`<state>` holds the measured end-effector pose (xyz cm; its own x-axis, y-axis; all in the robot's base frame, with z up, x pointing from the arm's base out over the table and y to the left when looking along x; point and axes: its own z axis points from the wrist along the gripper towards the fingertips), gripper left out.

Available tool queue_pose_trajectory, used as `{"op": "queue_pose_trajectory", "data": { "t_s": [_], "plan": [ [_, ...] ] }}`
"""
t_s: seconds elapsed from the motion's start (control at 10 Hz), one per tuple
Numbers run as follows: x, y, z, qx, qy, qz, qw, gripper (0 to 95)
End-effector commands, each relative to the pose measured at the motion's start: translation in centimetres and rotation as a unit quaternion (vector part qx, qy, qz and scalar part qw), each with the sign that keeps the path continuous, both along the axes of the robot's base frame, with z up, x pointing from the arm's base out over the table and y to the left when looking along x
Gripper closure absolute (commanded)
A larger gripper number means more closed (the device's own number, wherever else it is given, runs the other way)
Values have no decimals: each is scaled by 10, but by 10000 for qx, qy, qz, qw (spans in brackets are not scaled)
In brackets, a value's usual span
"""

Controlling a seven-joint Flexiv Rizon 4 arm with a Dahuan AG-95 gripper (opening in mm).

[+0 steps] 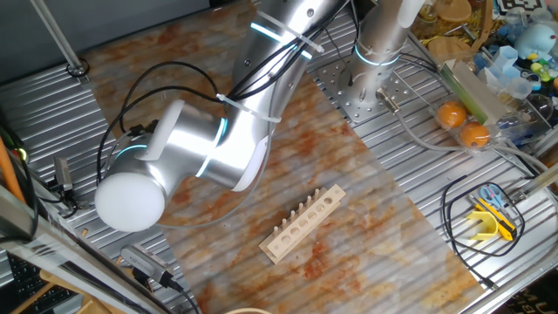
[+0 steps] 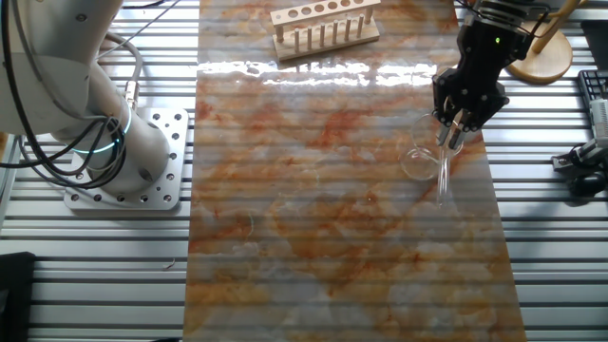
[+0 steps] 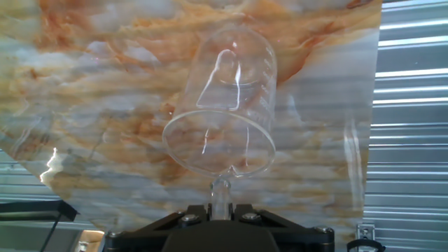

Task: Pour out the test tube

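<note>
Fingers: the 2 black fingers (image 2: 454, 125) of the gripper (image 2: 455, 130) are clamped on the slender clear glass test tube (image 2: 444, 171); in the hand view the tube (image 3: 220, 192) rises from between the jaws.
Table: the orange-and-grey marbled mat (image 2: 323, 228) spans the ribbed metal table (image 2: 551, 266).
Arm: only 1 silver arm (image 1: 205, 153) is present, so it alone does the pouring.
Rack: the pale wooden peg rack (image 2: 323, 27) stands at the mat's far edge, well apart from the gripper.
Beaker: the wide clear glass beaker (image 3: 224, 112) stands on the mat.
Key relation: the tube's long axis runs out from the fingers, near upright in the other fixed view, its free end touching or just over the beaker rim.
Judgement: the pour looks underway or about to begin.
Hard to tell: any liquid in the tube; the arm hides the gripper in one fixed view.
</note>
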<state>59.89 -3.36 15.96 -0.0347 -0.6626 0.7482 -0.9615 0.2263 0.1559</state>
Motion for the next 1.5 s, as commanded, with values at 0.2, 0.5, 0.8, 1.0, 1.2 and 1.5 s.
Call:
{"op": "queue_pose_trajectory", "data": {
  "t_s": [0.2, 0.5, 0.8, 1.0, 1.2, 1.5],
  "plan": [
    [-1, 0, 0, -16, -19, -35, 10000, 950],
    [-1, 0, -1, -36, -23, -38, 10000, 950],
    [-1, 0, -1, -90, 6, -8, 10000, 950],
    [-1, -1, -1, -114, -36, -60, 9999, 950],
    [-1, -1, -1, -135, -78, -113, 9998, 950],
    [-1, -1, -1, -153, -130, -180, 9996, 950]
  ]
}}
